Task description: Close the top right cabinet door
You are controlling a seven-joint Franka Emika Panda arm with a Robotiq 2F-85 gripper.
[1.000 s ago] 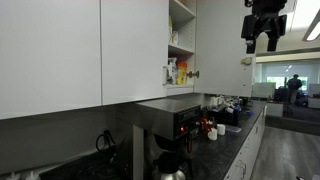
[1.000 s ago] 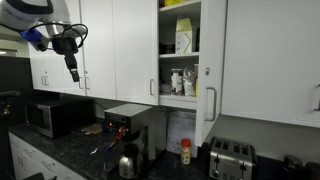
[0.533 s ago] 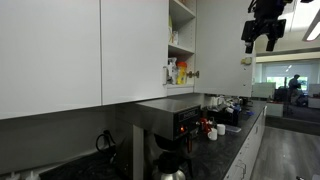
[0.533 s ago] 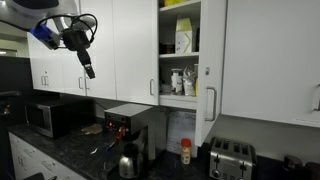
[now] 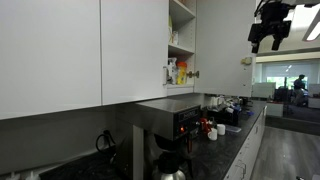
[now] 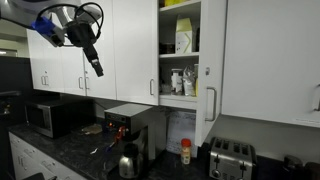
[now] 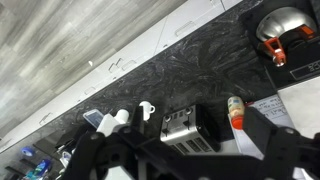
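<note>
Gripper: your gripper [image 6: 97, 68] hangs fingers-down, spread wide and empty, before the shut white doors and well apart from the target.
Door: the top right cabinet door [image 6: 213, 50] stands swung out, nearly edge-on; a flat, plain white panel.
Handle: a slim silver bar [image 6: 209, 103] low on the panel, probably slippery.
Push: you'd best press the door's outer face near its free edge, following the hinge arc.
Counter: dark speckled stone [image 7: 200, 70] below.

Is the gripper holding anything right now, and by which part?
Nothing is held. The gripper hangs open in the air, apart from the top right cabinet door.
</note>
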